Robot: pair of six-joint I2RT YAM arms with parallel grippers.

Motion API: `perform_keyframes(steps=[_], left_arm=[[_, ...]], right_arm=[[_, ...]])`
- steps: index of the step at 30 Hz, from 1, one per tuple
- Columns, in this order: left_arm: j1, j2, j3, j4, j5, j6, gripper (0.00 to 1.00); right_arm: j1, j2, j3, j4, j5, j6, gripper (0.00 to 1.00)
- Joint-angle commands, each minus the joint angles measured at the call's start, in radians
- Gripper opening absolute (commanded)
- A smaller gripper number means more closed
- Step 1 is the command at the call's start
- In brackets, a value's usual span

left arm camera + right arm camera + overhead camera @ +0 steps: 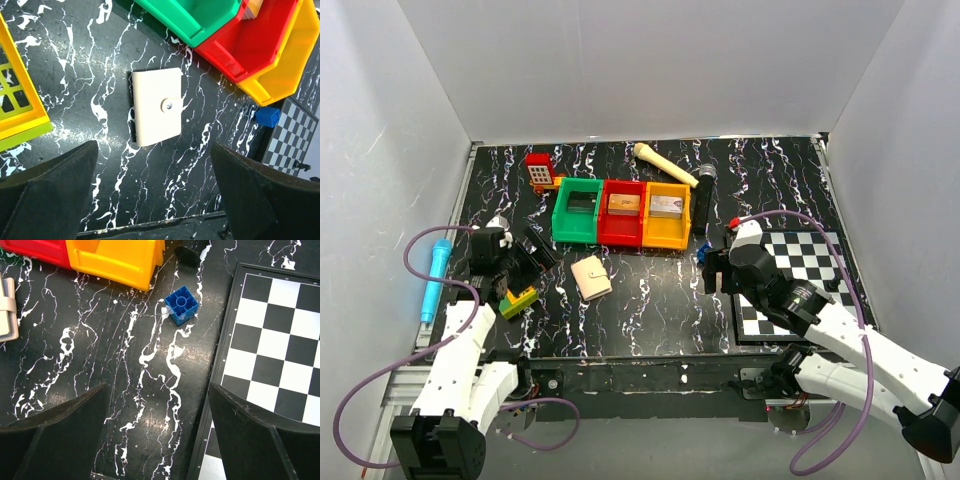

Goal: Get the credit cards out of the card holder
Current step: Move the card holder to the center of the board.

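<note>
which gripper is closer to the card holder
Left. The left gripper sits just left of the card holder; the right gripper is farther off to its right, by the checkered board.

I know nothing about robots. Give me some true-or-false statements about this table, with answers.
1. The small cream-tan bifold card holder lies closed, strap snapped. True.
2. The left gripper is clamped on it. False: its jaws stand open, holding nothing.
3. The small blue plastic brick sits on the black-and-white checkered board. False: it sits on the black marbled table beside the board.
4. The green plastic bin, red plastic bin and yellow plastic bin stand in one row. True.
</note>
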Motion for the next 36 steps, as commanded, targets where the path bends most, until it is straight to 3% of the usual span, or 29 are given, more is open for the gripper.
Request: perform_keyframes(steps=[1, 3, 6, 9, 15, 21, 27, 36], left_arm=[[-0.022, -0.061, -0.062, 0.094, 0.069, -0.008, 0.88], [-0.085, -0.064, -0.097, 0.142, 0.063, -0.04, 0.8], [-0.248, -0.018, -0.12, 0.172, -0.054, -0.117, 0.78], [-0.326, 0.066, -0.149, 0.212, -0.103, -0.181, 0.74], [-0.328, 0.085, -0.209, 0.289, -0.233, -0.249, 0.68], [-0.328, 0.144, -0.199, 0.347, -0.266, -0.26, 0.66], [-0.325, 0.263, -0.174, 0.381, -0.272, -0.27, 0.65], [-0.317, 0.333, -0.199, 0.449, -0.244, -0.283, 0.56]], right_arm=[[0.004, -0.004, 0.039, 0.022, -0.045, -0.004, 0.87], [0.003, 0.009, 0.04, 0.036, -0.074, 0.0, 0.85], [0.006, 0.057, 0.06, 0.041, -0.111, 0.019, 0.84], [0.004, 0.12, 0.086, 0.054, -0.167, 0.028, 0.83], [0.004, 0.252, 0.146, 0.088, -0.292, 0.046, 0.76], [0.006, 0.356, 0.183, 0.147, -0.355, 0.076, 0.71], [0.004, 0.48, 0.244, 0.182, -0.424, 0.105, 0.53], [0.006, 0.73, 0.378, 0.239, -0.6, 0.157, 0.55]])
